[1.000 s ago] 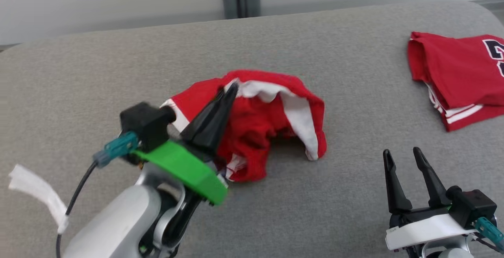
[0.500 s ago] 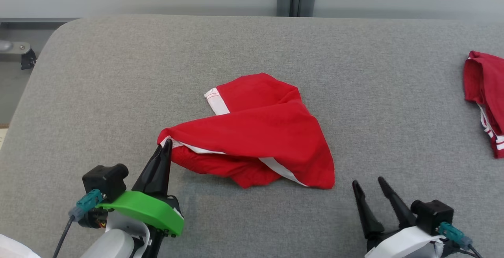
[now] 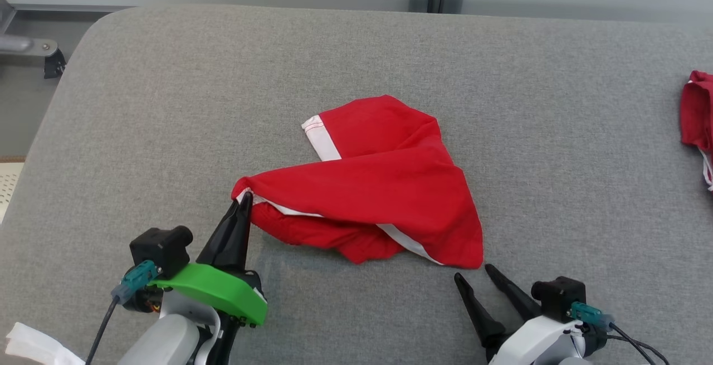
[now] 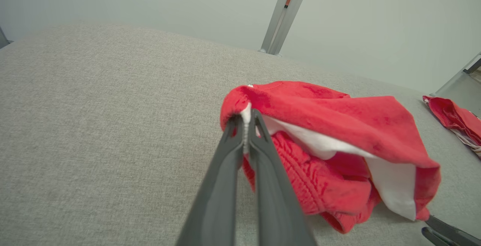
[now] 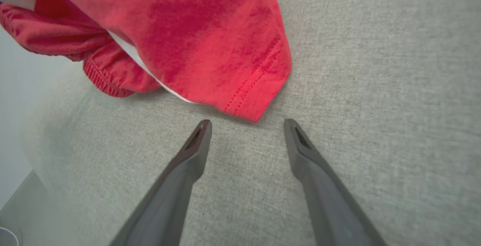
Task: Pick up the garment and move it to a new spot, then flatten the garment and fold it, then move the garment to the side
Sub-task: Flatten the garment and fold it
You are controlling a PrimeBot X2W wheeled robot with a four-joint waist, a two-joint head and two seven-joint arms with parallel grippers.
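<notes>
1. left tool [image 3: 243, 200] clamped on left corner of garment [image 3: 384, 186], at the white trim.
2. right tool [image 3: 473, 272] spread, empty, just short of garment's near-right corner.
3. garment lies crumpled, middle of tabletop [image 3: 167, 103].

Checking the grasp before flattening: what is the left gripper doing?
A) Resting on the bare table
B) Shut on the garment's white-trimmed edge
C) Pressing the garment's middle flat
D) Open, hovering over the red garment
B: in the left wrist view the left gripper has its fingers pinched together on the white-trimmed corner of the garment.
</notes>
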